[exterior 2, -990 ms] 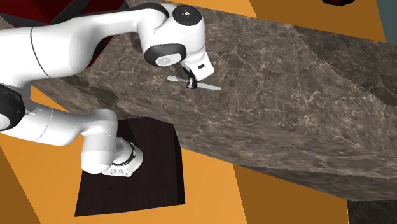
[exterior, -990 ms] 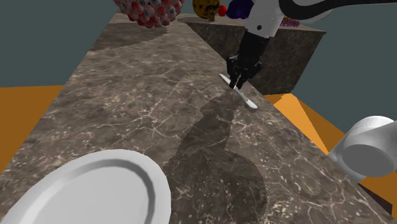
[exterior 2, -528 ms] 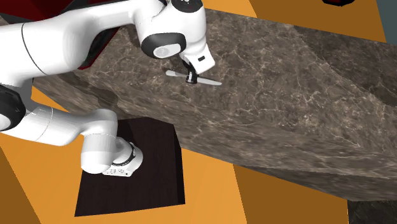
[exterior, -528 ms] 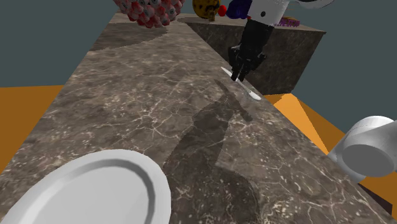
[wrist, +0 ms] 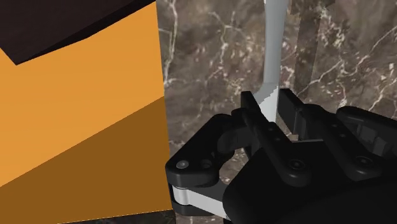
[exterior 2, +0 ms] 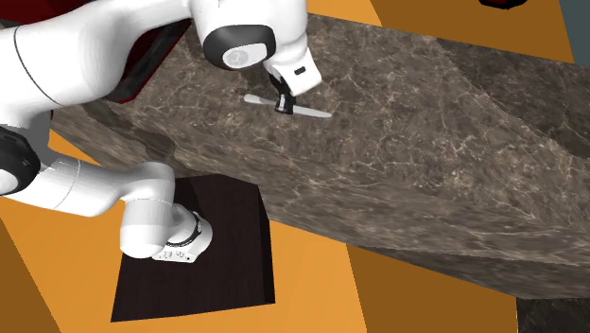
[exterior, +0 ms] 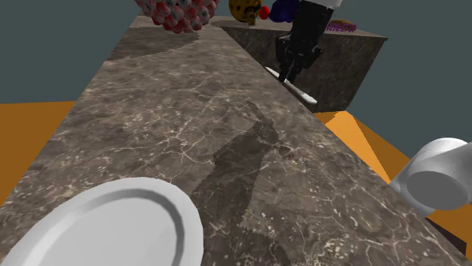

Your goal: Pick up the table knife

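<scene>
You are seeing the black gripper [exterior: 286, 75] pinching the pale table knife [exterior: 304, 94] near its middle. In the wrist view the two fingers [wrist: 252, 106] are pressing in on the knife [wrist: 273, 51] from either side, and its handle is running away from the hand over the dark marbled counter [wrist: 210, 57].

Compared with a second ago, the arm is rising. In the shoulder view the knife was lying against the counter [exterior: 174, 128] near its right edge; now knife and gripper are sitting higher in the picture, and the arm's shadow on the stone is trailing well below them. In the second exterior view the gripper [exterior 2: 281, 104] and knife [exterior 2: 310, 112] are likewise standing higher up the picture than before, roughly level, with both ends poking out past the fingers.

This suggests the grasp is holding and the knife is coming clear of the surface, so the pick looks nearly done. The white plate [exterior: 113, 227] near the camera is sitting unchanged.
</scene>
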